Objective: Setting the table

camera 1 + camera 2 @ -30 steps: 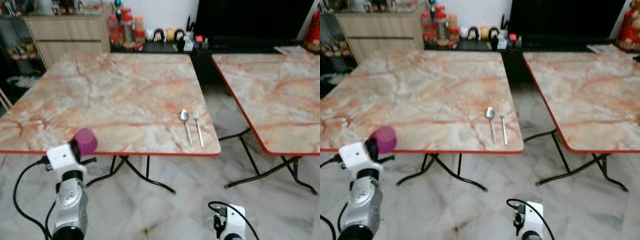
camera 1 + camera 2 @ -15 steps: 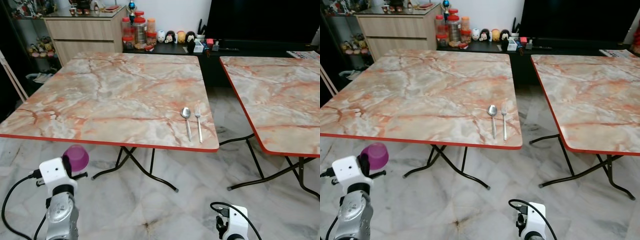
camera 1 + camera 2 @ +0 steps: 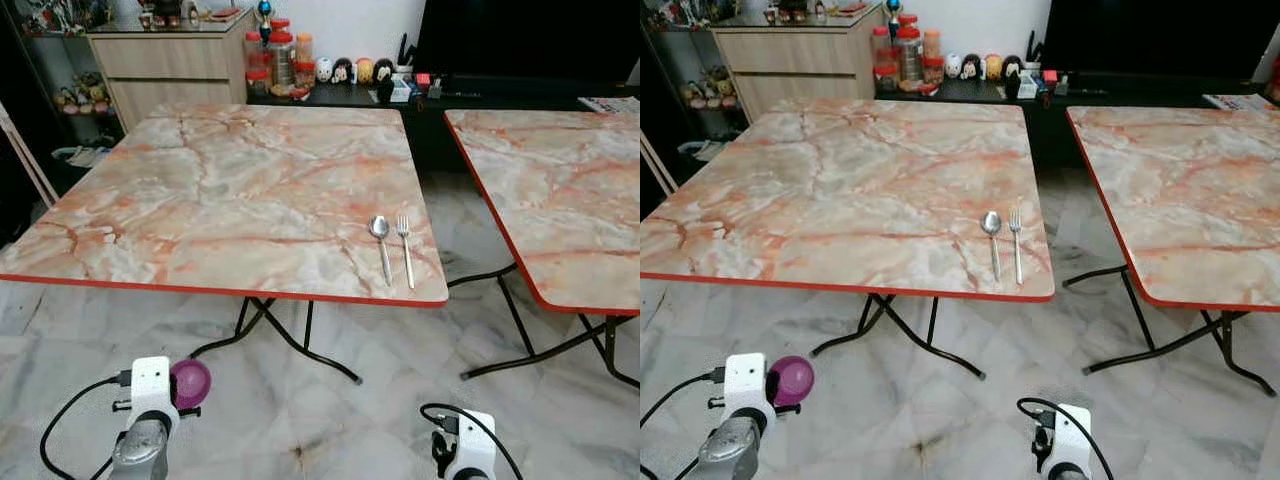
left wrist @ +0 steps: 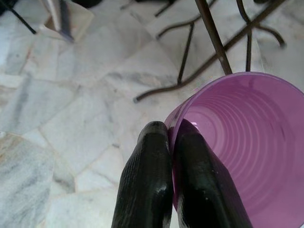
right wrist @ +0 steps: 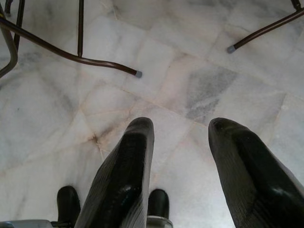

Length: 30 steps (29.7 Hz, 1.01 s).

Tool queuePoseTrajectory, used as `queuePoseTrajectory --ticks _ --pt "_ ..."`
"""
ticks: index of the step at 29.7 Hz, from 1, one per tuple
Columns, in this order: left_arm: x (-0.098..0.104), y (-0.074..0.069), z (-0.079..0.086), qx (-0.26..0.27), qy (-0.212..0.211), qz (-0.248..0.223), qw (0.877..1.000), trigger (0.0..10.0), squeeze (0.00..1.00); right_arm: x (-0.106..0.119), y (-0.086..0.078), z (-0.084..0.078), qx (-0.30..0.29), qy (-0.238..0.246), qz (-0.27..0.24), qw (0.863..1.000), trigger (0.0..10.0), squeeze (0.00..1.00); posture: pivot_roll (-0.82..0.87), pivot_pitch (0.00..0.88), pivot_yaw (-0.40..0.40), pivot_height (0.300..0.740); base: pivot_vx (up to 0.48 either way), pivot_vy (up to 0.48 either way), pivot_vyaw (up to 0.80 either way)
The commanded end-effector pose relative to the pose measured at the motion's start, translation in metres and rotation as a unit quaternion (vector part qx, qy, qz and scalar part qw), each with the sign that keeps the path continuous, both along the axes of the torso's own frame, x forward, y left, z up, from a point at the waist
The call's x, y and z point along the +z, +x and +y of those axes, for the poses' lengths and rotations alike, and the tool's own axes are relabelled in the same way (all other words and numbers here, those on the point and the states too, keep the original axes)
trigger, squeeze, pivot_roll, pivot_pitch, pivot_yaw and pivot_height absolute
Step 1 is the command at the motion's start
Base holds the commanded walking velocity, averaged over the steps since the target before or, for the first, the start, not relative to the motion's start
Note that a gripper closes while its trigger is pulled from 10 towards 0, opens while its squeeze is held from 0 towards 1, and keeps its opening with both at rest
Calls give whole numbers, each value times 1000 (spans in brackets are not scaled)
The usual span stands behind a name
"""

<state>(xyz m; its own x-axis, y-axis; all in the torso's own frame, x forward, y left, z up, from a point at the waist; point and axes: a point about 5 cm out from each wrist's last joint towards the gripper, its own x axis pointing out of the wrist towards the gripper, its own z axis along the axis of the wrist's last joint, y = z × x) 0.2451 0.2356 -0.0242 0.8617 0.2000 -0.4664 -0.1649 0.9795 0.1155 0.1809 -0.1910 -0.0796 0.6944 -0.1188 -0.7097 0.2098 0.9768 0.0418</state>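
Left gripper (image 4: 170,142) pinches the rim of the purple cup (image 4: 242,142), one finger inside, well above the floor; right gripper (image 5: 183,142) hangs wide, empty.

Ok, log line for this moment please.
left gripper: shut on purple cup rim, well above floor | right gripper: open, idle | spoon, fork: side by side on table

Even, soft indoor light, fairly bright on the marble table (image 3: 240,190); the far left corner falls dim; a black screen (image 3: 530,40) at the far right stays flat dark; head views sharp, unblurred; wrist views crisp on the floor (image 5: 190,61), near fingers slightly soft, with faint sheen.
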Motion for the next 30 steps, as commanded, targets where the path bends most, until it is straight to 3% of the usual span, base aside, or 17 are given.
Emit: queuePoseTrajectory --ticks 1,6,12,21,30 --pt "-4 1 -7 -20 -2 19 1000 10000 0 1 2 0 -4 1 0 1000 10000 0 28 0 8 740 0 0 0" --pt "-20 -10 -24 -70 -4 80 994 10000 0 0 0 1 -4 0 3 1000 10000 0 9 0 22 740 0 0 0" --pt "-32 -21 -42 -103 -9 119 987 10000 0 -1 -3 -1 -6 -2 7 1000 10000 0 -5 0 31 740 0 0 0" --pt "-39 -30 -40 -76 -4 140 987 10000 0 -2 -4 -2 2 -13 11 1000 10000 0 -10 0 25 740 0 0 0" --pt "-37 -29 -36 -63 -5 138 988 10000 0 -1 -3 -4 -7 -4 8 1000 10000 0 -23 0 23 740 0 0 56"
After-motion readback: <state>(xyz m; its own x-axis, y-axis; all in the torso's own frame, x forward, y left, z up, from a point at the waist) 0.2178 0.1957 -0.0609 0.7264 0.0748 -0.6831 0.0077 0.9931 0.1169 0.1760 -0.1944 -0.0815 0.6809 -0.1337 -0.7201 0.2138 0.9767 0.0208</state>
